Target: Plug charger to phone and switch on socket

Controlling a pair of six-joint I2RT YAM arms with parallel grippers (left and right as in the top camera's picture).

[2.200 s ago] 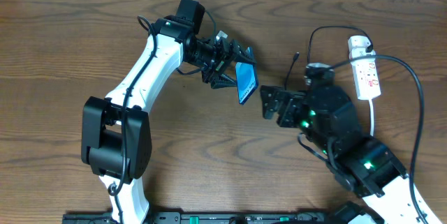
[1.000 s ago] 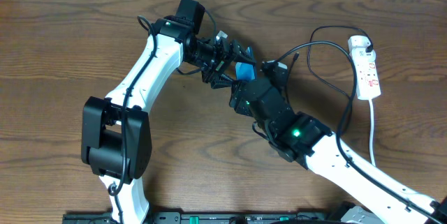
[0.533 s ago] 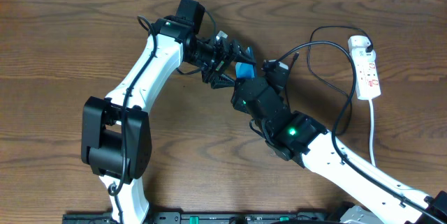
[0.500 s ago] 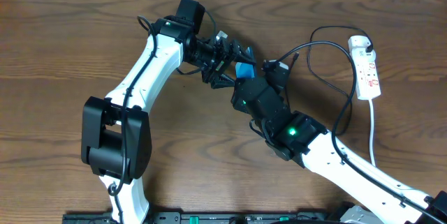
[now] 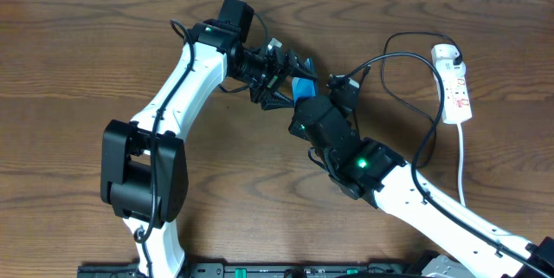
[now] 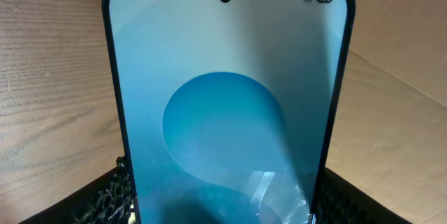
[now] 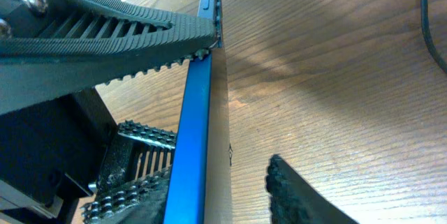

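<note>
Left fingers (image 7: pixel 105 39) pinch the phone (image 6: pixel 230 112) on edge over the bench (image 5: pixel 86 53), right fingers (image 7: pixel 293 196) hover just beside its blue rim, grip impossible to call, charger (image 5: pixel 403 35) looped near the socket (image 5: pixel 454 83), so this looks like a handover of the phone to the right gripper, and next the right fingers need to close on it and the left let go.

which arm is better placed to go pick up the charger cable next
Left, probably: it will be free once the right gripper takes the phone, though the charger lies on the right arm's side. The right gripper only straddles the phone, jaws apart.
</note>
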